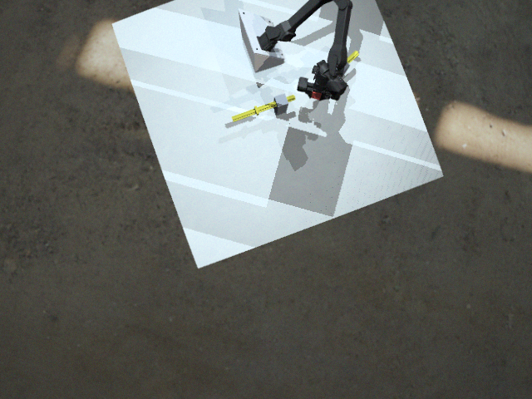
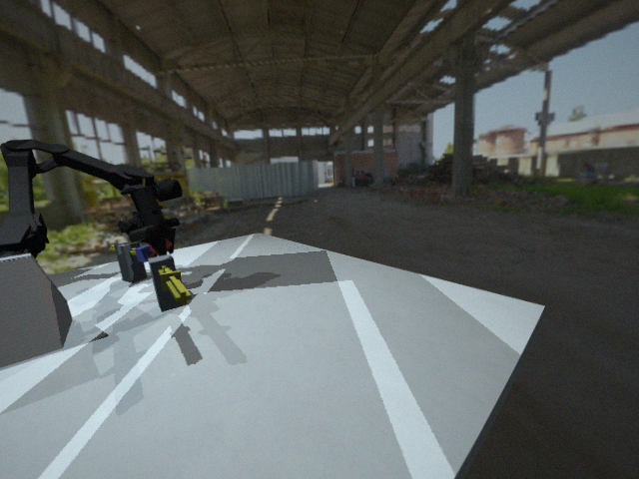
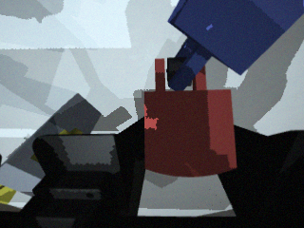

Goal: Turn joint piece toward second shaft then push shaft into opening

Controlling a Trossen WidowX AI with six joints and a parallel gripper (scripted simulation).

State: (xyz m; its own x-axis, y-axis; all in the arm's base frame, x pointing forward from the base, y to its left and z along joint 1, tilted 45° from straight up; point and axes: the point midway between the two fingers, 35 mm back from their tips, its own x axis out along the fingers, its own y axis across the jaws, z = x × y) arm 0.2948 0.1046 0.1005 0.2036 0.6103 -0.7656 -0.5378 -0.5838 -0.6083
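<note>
The red square joint piece (image 1: 316, 95) (image 2: 168, 245) (image 3: 176, 133) is held between the fingers of my gripper (image 3: 174, 119), which is shut on it. Its two prongs meet the hinge of the blue end piece (image 2: 143, 252) (image 3: 237, 35). The joint's opening faces away from the hinge; its inside is hidden. The first shaft's yellow far end (image 1: 352, 56) shows behind the arm. The second shaft (image 1: 243, 115) (image 2: 178, 289) (image 3: 6, 195) runs through its grey block (image 1: 281, 105) (image 2: 159, 285) (image 3: 59, 128). Its near end is short of the joint piece, with a gap between.
The first shaft's dark block (image 2: 131, 265) stands behind the second block. The arm's wedge-shaped base (image 1: 268, 61) (image 2: 31, 309) stands on the pale table top (image 1: 214, 206) (image 2: 289, 391). In the wrist view the left finger is close to the second block. Shadows cross the table.
</note>
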